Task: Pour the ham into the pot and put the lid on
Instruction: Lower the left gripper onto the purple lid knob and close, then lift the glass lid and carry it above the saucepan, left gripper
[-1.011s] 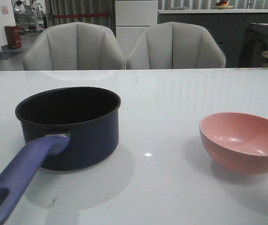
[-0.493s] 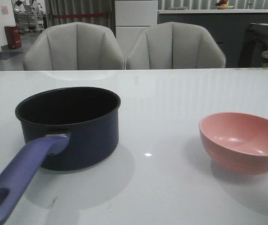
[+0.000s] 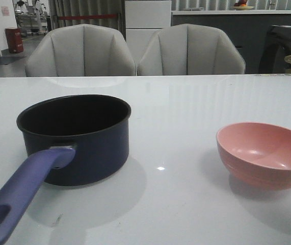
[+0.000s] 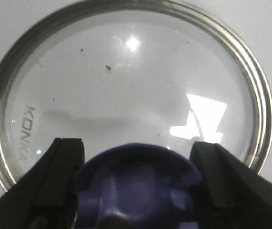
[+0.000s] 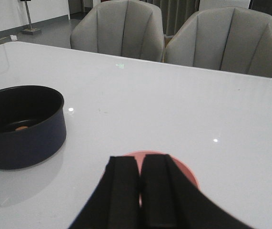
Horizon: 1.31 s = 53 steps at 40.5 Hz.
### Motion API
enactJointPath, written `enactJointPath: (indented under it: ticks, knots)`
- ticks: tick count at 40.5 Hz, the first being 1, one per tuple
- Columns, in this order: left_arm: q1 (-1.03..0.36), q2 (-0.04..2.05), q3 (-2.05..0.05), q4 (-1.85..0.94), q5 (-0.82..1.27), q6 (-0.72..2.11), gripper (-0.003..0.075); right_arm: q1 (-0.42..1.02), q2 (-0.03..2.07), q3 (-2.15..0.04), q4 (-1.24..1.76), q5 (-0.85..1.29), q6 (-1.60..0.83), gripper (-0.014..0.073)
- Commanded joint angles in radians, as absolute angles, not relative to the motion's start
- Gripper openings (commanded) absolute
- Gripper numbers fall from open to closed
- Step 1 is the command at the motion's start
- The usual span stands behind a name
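Both my grippers differ: left gripper closed on the lid knob, right gripper pressed closed, empty, above the pink bowl at lower centre.

Bare table separates pot and apparently empty bowl.

Table: white, glossy, reflecting ceiling lights. 
Pot: left of centre in the front view, upright, open, handle running to the lower left corner. 
Bowl: pink, at the right edge, upright, well apart from the pot. 
Lid: glass, steel-rimmed, lying flat on the white surface, filling the left wrist view.
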<state>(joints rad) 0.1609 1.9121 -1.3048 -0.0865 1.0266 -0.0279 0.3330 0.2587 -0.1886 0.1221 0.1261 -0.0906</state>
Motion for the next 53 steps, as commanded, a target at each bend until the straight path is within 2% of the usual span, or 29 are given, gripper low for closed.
enactJointPath:
  ticks: [1, 17, 27, 40, 53]
  knots:
    - [0.162, 1.869, -1.320, -0.095, 1.036, -0.023, 0.0197, 0.335, 0.264, -0.219, 0.122, 0.036, -0.096, 0.0160]
    - [0.162, 1.761, -1.329, -0.095, 1.013, -0.021, 0.0197, 0.335, 0.264, -0.219, 0.122, 0.036, -0.096, 0.0160]
    - [0.140, 1.725, -1.443, -0.108, 1.128, 0.000, 0.0197, 0.335, 0.264, -0.219, 0.122, 0.036, -0.096, 0.0160]
    - [-0.056, 1.717, -1.623, -0.108, 1.222, 0.010, 0.0197, 0.335, 0.264, -0.219, 0.122, 0.036, -0.096, 0.0160]
    - [-0.252, 1.749, -1.700, -0.108, 1.265, 0.013, 0.0197, 0.335, 0.265, -0.219, 0.122, 0.036, -0.096, 0.0161]
